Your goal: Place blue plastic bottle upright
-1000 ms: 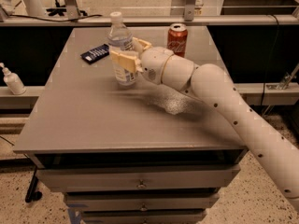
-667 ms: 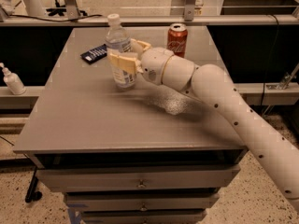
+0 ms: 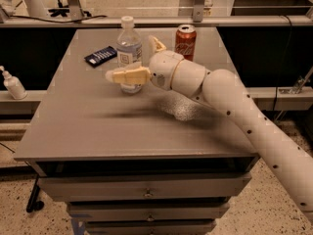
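1. The tabletop point(image 3: 73, 131) is flat and level, so I judge the surface itself to be a small risk. The danger lies between its middle and far edge, where the things stand close together.
2. The arm point(image 3: 254, 126) reaches in over the near right corner. A wide swing as it pulls away could sweep its wrist into the red can point(image 3: 186, 41).
3. The gripper point(image 3: 129, 58) is over the far half of the tabletop, left of the middle.
   - Its fingers point(image 3: 127, 75) are spread to either side of the blue plastic bottle point(image 3: 129, 50). One crosses in front of the lower body; the other rises behind it, to the right.
   - I cannot tell whether either finger touches the plastic.
   - If the gripper draws off sideways, the front finger could hook the bottle and tip it.
4. The blue plastic bottle stands upright near the middle of the tabletop, with its white cap on top.
   - It looks tall and light on a narrow base, so I judge that a slight nudge would topple it.
   - Its label is white and pale blue; the print cannot be read.
5. The red can stands near the far edge, just right of the gripper. Its white script on red suggests Coca-Cola, though the letters are not clear.
6. A dark packet point(image 3: 101, 56) lies toward the far left corner. Its pale markings are illegible.
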